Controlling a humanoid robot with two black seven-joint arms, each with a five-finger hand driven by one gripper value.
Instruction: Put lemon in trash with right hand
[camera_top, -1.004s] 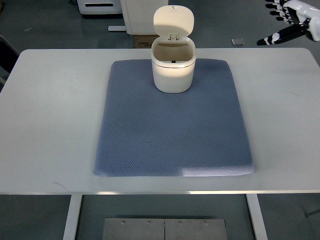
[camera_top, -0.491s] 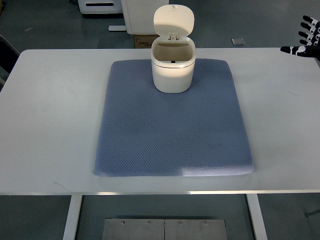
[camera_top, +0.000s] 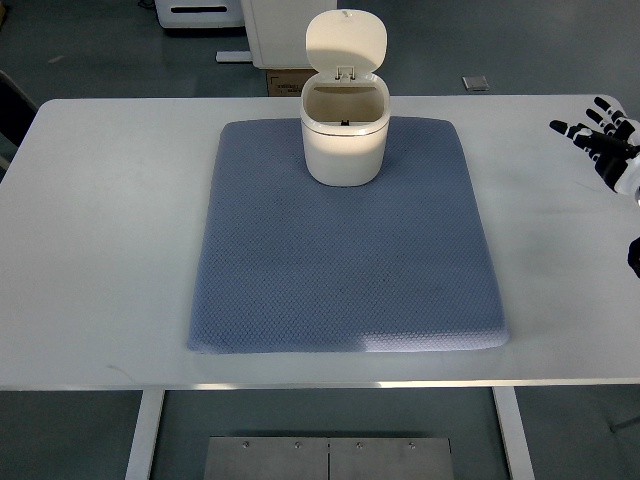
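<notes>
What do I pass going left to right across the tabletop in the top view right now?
Bare white table → blue mat, with the open-lidded trash bin at its far middle → bare table again → right hand, fingers spread and empty, at the right edge. No lemon in view.

Bright, even overhead light; soft shadows.

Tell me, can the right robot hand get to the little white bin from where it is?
Probably yes. The right robot hand is open at the table's right edge, and only bare table and flat blue mat lie between it and the open-lidded bin.
</notes>
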